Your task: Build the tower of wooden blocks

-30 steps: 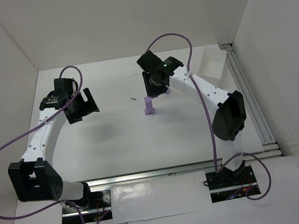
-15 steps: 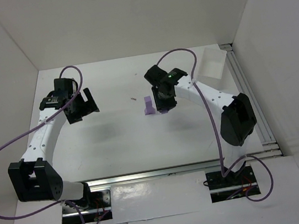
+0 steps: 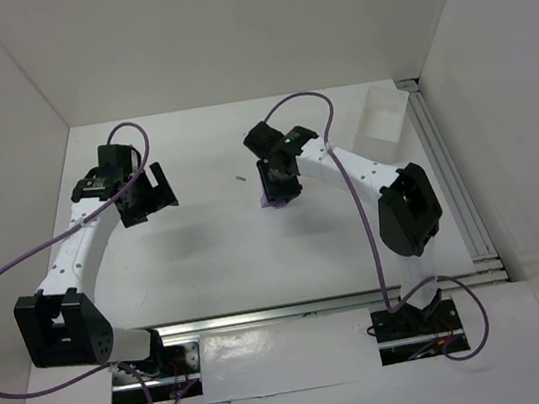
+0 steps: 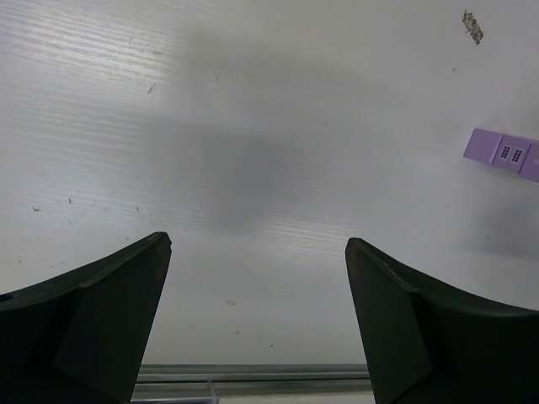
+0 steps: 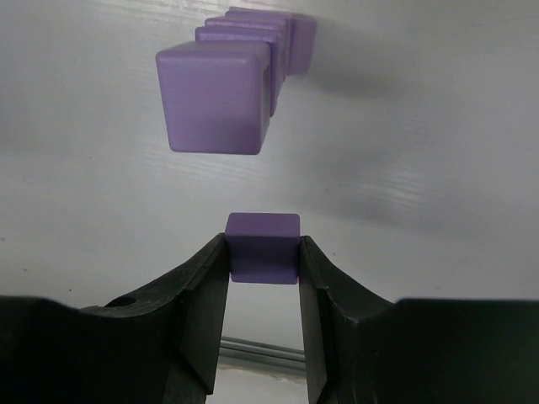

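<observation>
Arm bases are bolted at the near edge of the desk. The left hand is seen over bare desk on the left side, released, with jaws spread wide and nothing between them. A small dark speck is noted on the desk beyond it, toward the middle.

The right hand is found near the desk's middle. It is clenched on one wood block, a lilac cube pinched on two opposite sides by the fingertips.

Beyond the held cube, the tower is seen end-on in the right wrist view. It is a column of lilac cubes, with the top cube largest in frame and the lower ones receding behind it. Held cube and tower top are shown apart, with bare desk between them.

From the top camera the tower is mostly hidden under the right hand, and only a lilac sliver is visible at its foot.

A shallow white tray is set at the far right corner, well apart from both hands.
</observation>
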`<state>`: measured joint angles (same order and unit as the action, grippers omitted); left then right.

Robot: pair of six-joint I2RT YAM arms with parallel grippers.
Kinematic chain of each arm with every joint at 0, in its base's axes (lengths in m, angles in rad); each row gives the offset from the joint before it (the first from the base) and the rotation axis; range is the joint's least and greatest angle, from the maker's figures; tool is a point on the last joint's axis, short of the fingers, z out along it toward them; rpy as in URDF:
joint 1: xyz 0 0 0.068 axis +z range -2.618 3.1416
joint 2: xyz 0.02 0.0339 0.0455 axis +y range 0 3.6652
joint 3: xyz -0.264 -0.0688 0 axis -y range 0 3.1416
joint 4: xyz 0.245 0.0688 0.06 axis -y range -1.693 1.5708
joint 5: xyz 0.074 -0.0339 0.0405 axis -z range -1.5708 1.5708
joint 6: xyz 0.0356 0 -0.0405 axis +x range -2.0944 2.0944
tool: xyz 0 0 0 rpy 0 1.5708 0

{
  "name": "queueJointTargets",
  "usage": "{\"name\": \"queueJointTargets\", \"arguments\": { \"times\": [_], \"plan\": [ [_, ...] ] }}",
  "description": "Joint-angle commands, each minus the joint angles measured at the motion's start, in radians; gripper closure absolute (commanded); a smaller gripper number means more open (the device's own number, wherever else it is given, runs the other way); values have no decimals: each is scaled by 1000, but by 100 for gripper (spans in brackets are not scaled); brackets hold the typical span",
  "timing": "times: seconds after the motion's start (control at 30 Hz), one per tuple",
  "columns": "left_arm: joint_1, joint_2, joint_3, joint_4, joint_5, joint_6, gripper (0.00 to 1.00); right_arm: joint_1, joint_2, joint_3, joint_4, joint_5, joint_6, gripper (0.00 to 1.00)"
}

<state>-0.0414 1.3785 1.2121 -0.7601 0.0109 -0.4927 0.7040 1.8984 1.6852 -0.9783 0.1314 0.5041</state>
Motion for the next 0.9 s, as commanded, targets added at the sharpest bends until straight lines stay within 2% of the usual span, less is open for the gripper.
{"name": "queueJointTargets", "arguments": {
  "times": [0.0, 0.4, 0.87],
  "plan": [
    [5, -32, -6, 13, -8, 17, 2, 9, 14, 63, 35, -4, -6, 73],
    [5, -22, -6, 13, -8, 17, 2, 9, 88, 157, 26, -4, -24, 73],
    [5, -22, -6, 13, -8, 17, 2, 0, 99, 166, 26, -4, -33, 73]
  ]
}}
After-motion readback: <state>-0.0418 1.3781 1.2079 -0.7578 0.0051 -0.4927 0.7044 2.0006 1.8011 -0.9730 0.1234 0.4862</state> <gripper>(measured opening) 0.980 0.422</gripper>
